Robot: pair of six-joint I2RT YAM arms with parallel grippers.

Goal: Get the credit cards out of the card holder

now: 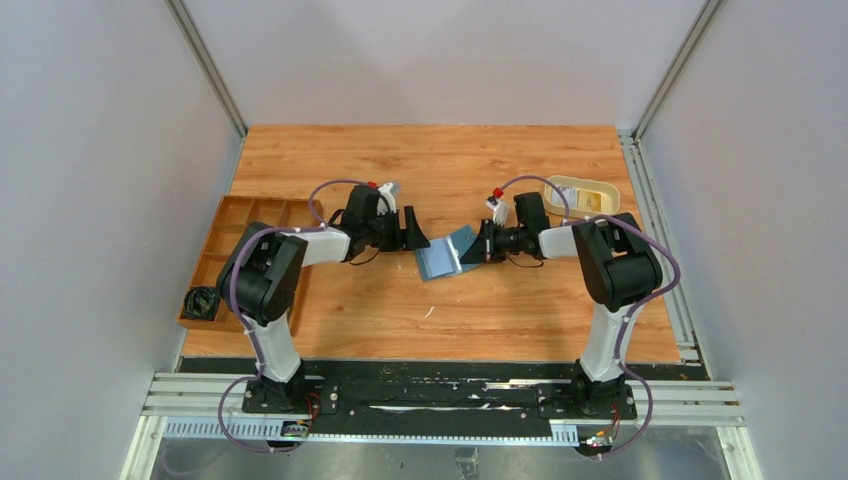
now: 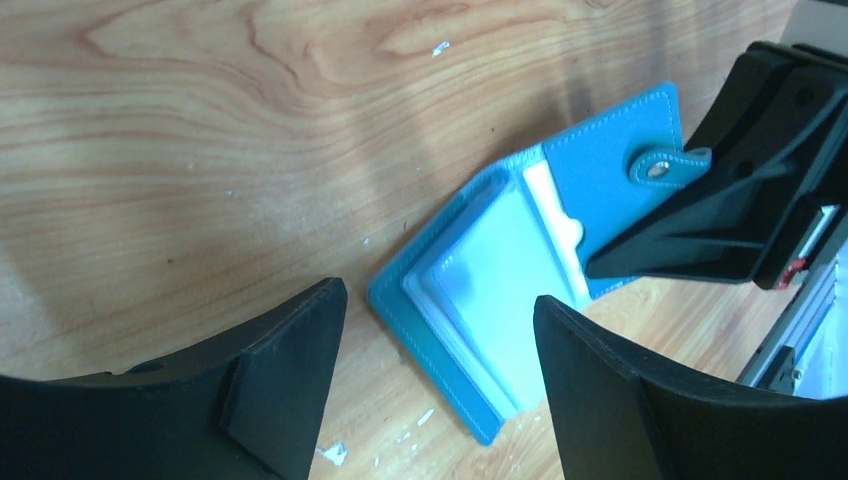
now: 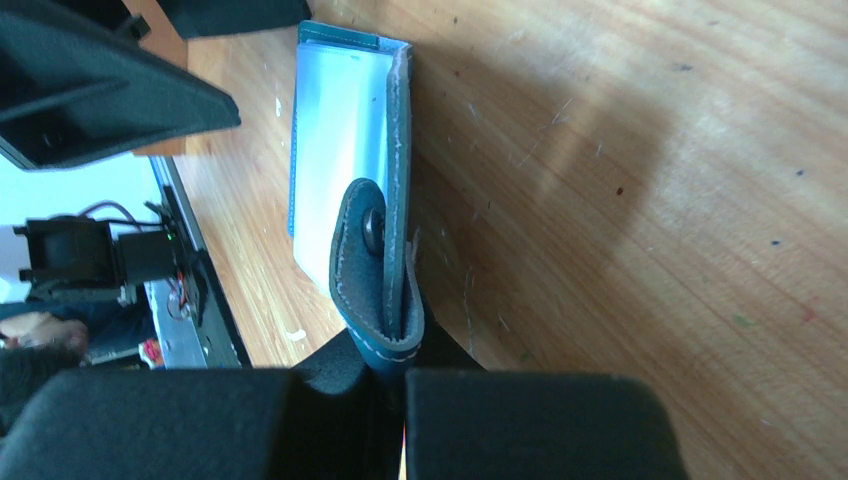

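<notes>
hidden: credit cards (image 2: 552,203) – mostly covered by cloudy card holder (image 2: 600,165) sleeves
right gripper (image 3: 400,372): clenched on its flap
left gripper (image 2: 440,320): released, just beside
tabletop left edge: tray (image 1: 245,230)

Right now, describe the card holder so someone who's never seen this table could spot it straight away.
On the wooden table, look at its middle. The card holder lies there opened, one flap pinched by the right hand. It is the only bright blue thing, with a snap tab and clear sleeves, unlike the brown compartment tray and the cream dish.
</notes>
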